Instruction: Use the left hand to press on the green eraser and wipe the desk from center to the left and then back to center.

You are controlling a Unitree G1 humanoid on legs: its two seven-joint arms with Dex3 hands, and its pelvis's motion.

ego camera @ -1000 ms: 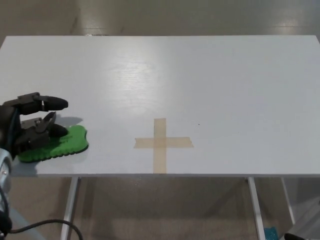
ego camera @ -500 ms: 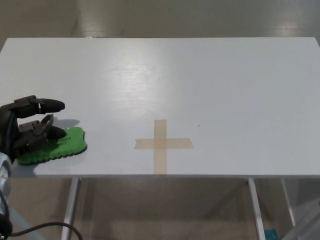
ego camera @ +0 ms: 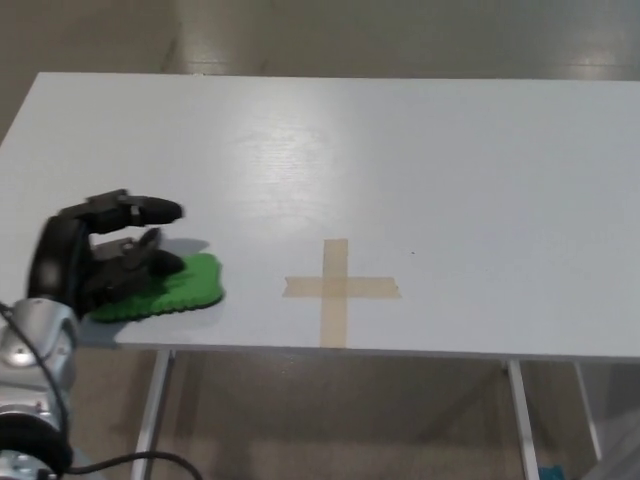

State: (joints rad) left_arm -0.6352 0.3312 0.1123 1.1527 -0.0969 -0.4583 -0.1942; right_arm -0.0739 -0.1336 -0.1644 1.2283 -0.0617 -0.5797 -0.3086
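At the near left of the white bench (ego camera: 420, 160), the left robot hand (ego camera: 105, 260) rests on the green eraser (ego camera: 170, 290), its lower fingers (ego camera: 150, 262) pressed down onto the eraser's left part while the topmost digit (ego camera: 150, 210) stretches out to the right above them, clear of the eraser (the hand bears down on the eraser rather than closing round it). The eraser lies flat on the bench close to the near edge, its scalloped right end showing beyond the fingers. Well apart to its right, near the middle of the bench, a cross of tan tape (ego camera: 338, 288) is stuck flat on the surface. The right robot hand does not show.
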